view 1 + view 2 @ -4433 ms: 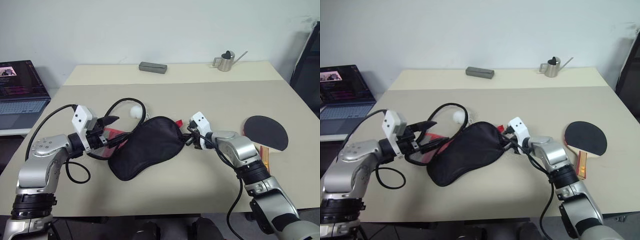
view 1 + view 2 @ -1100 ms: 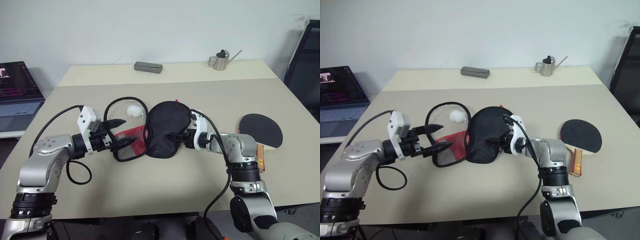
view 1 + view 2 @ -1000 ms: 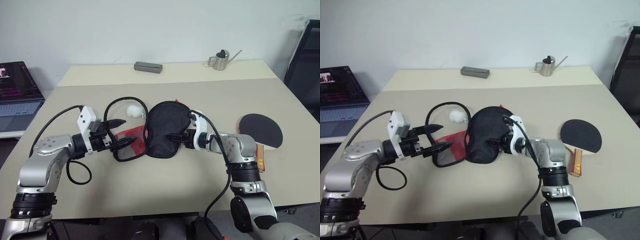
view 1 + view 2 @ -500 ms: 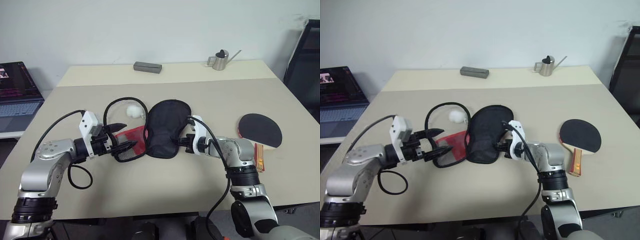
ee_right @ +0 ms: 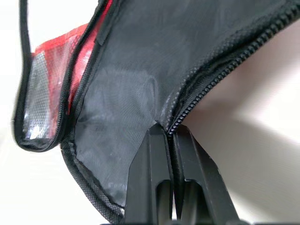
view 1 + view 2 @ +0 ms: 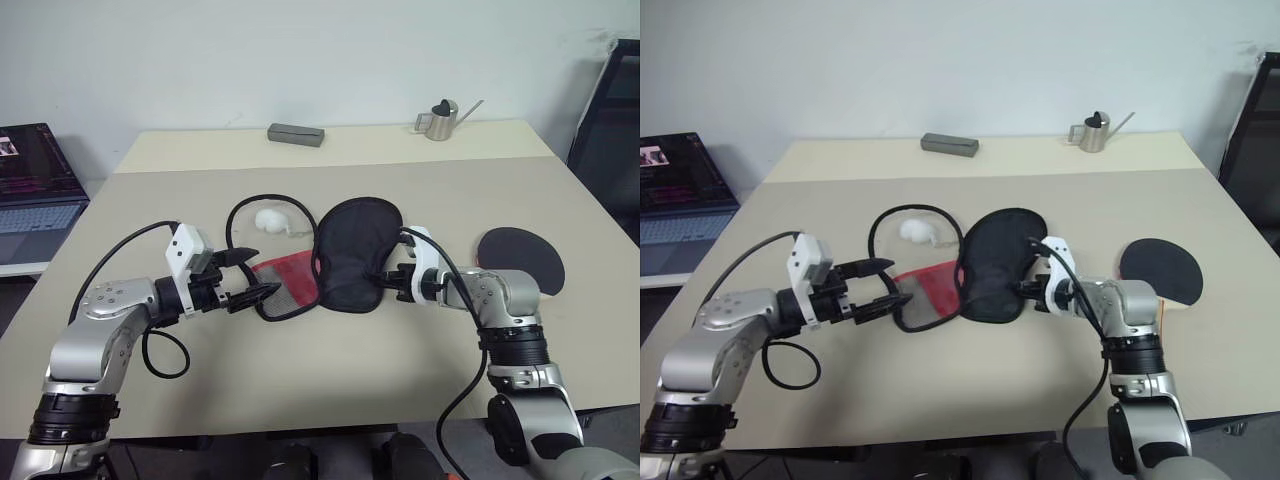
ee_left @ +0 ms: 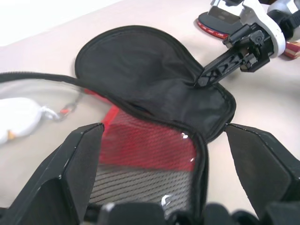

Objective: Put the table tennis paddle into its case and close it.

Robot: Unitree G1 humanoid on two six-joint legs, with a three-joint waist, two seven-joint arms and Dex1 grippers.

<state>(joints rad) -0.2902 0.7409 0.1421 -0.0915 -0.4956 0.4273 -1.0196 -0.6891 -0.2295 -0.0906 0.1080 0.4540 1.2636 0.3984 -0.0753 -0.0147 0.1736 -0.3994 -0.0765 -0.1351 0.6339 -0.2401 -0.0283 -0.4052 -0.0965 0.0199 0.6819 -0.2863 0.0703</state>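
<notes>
Both grippers were opening the case (image 6: 350, 255) mid-frame (right gripper (image 6: 388, 278) pinching its zipper edge, left gripper (image 6: 258, 277) spread empty); next, fetching the paddle (image 6: 520, 272) at right.

Case (image 6: 355, 255): matt black woven cloth, red mesh panel, toothed zip edging. Paddle (image 6: 520, 262): matt black rubber face. Watering can (image 6: 441, 118): brushed metal. Table (image 6: 330, 380): smooth matt beige.

Head stereo pair looks down across the table (image 6: 330, 380); both wrist cameras closely face the case (image 7: 154, 79).
</notes>
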